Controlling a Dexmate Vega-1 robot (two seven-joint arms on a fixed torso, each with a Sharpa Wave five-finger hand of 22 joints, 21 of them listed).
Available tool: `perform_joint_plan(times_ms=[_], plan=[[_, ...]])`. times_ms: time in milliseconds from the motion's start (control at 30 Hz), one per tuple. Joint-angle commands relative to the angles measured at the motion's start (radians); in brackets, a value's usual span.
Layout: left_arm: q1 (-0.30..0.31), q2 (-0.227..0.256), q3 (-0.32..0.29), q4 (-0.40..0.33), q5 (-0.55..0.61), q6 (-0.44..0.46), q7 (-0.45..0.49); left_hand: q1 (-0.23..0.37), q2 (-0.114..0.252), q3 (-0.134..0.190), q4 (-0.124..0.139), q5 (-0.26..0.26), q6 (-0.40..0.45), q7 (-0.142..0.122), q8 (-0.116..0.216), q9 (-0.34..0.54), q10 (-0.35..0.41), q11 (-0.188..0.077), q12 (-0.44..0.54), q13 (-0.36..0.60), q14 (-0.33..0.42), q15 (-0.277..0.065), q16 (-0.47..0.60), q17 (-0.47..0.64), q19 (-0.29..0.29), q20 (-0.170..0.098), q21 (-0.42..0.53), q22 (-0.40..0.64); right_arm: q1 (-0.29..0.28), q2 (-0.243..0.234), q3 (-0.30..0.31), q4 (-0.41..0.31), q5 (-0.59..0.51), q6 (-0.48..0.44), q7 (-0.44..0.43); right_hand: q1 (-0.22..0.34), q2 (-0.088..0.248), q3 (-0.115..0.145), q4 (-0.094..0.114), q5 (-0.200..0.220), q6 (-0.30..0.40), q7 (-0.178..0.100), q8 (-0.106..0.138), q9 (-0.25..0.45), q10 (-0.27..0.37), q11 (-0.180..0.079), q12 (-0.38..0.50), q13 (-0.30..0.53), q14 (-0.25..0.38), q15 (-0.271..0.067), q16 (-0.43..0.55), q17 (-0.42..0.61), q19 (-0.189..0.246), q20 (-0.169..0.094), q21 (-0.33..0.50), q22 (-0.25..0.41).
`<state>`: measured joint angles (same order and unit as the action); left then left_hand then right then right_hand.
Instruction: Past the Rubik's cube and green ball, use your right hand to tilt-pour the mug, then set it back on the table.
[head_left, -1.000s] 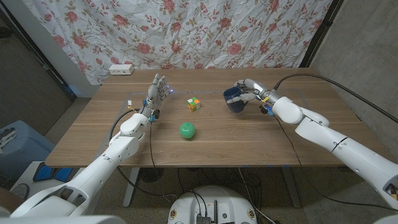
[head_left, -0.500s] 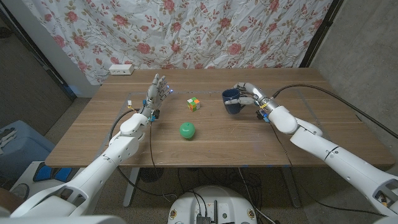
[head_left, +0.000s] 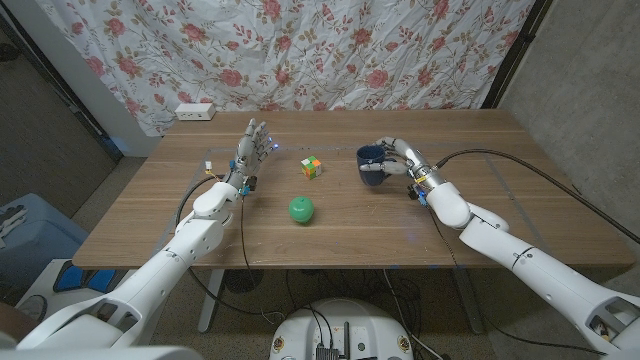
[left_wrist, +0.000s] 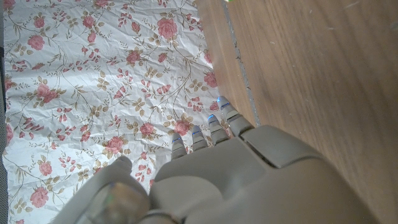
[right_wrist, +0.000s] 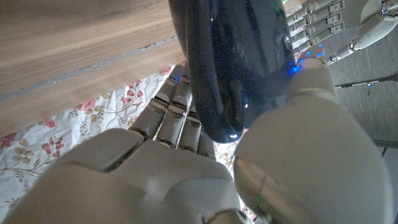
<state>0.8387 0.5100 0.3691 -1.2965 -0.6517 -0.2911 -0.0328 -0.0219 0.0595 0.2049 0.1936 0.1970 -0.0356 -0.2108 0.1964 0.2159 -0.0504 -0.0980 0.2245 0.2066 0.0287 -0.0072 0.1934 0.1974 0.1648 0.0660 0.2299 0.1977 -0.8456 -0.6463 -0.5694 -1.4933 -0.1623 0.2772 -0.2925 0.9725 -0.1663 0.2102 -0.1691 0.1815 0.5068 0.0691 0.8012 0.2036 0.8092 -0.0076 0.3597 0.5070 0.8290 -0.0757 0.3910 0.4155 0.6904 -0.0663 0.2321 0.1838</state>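
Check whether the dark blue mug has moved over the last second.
Yes. The dark blue mug, held by the right hand, has shifted slightly left toward the Rubik's cube and gone from tilted to upright in the head view.

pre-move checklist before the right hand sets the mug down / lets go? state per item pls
1. Right hand grips the mug: ok; in the right wrist view its fingers wrap the dark mug body.
2. Mug upright, opening up: ok in the head view.
3. Mug base on the table: cannot tell; the contact is not visible.
4. Landing area free of the Rubik's cube and green ball: ok; both lie apart from the mug, toward the robot's left.
5. Left hand out of the way: ok; fingers apart, holding nothing, beyond the cube.
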Motion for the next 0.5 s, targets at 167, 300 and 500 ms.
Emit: perform_joint_plan(times_ms=[167, 300, 500], plan=[[0.000, 0.000, 0.001, 0.001, 0.000, 0.000, -0.004, -0.003, 0.119, 0.006, 0.001, 0.004, -0.001, -0.008, 0.007, 0.003, -0.004, -0.006, 0.004, 0.005, 0.008, -0.004, 0.005, 0.005, 0.009, 0.000, 0.006, 0.003, -0.018, 0.043, -0.011, 0.062, -0.008, 0.028, -0.080, 0.228, 0.256, 0.007, 0.006, 0.006, 0.250, -0.251, 0.002, 0.002, 0.183, -0.191, -0.007, 0.002, 0.009, -0.163, -0.003, 0.006, -0.011, -0.108, -0.004, 0.003], [0.000, -0.001, 0.000, 0.000, 0.000, 0.000, 0.000, -0.003, 0.119, 0.006, 0.001, 0.004, -0.001, -0.007, 0.007, 0.003, -0.003, -0.005, 0.004, 0.005, 0.008, -0.004, 0.005, 0.005, 0.009, 0.000, 0.006, 0.003, -0.019, 0.050, -0.015, 0.074, -0.010, 0.028, -0.091, 0.230, 0.255, 0.006, 0.007, 0.006, 0.249, -0.252, 0.001, 0.002, 0.182, -0.192, -0.011, 0.001, 0.005, -0.163, -0.005, 0.008, -0.011, -0.109, -0.003, 0.003], [0.000, -0.001, 0.000, 0.001, 0.000, 0.000, 0.000, -0.003, 0.119, 0.006, 0.001, 0.004, -0.001, -0.007, 0.007, 0.003, -0.003, -0.005, 0.004, 0.005, 0.008, -0.004, 0.005, 0.005, 0.009, 0.000, 0.006, 0.003, -0.018, 0.060, -0.019, 0.089, -0.016, 0.027, -0.111, 0.233, 0.256, 0.004, 0.007, 0.005, 0.249, -0.252, 0.000, 0.002, 0.182, -0.192, -0.014, 0.000, -0.004, -0.163, -0.009, 0.009, -0.010, -0.110, -0.003, 0.003]])
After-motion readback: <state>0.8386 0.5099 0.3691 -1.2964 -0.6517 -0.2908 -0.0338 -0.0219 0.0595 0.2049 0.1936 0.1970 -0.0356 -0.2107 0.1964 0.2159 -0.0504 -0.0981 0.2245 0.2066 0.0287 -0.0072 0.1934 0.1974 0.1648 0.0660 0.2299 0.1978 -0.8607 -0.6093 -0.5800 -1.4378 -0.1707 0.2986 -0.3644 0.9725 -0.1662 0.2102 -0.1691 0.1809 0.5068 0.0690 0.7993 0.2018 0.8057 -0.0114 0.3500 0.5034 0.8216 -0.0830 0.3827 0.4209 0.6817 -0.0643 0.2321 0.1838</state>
